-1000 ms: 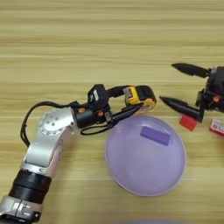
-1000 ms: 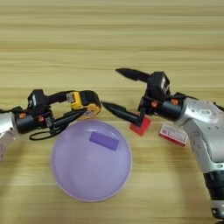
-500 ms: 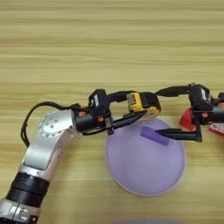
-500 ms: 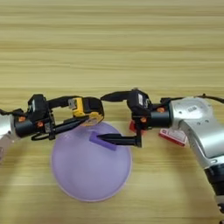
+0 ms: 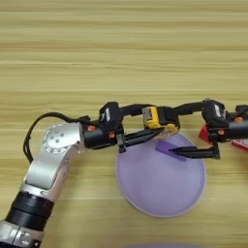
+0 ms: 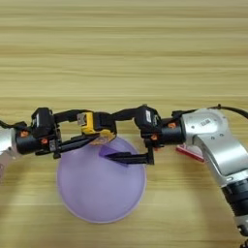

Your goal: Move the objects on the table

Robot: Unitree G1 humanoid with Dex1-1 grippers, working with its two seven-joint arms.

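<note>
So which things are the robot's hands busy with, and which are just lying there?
Busy with: tape measure, gripped by the left gripper, with the open right gripper closing in on it.
Lying about: red cube; white box, both beside the right gripper; purple block on the purple plate.

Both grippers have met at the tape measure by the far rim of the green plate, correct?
Not green: the plate is purple, as the left eye view shows. The left gripper and right gripper do both reach the tape measure at its far rim.
</note>
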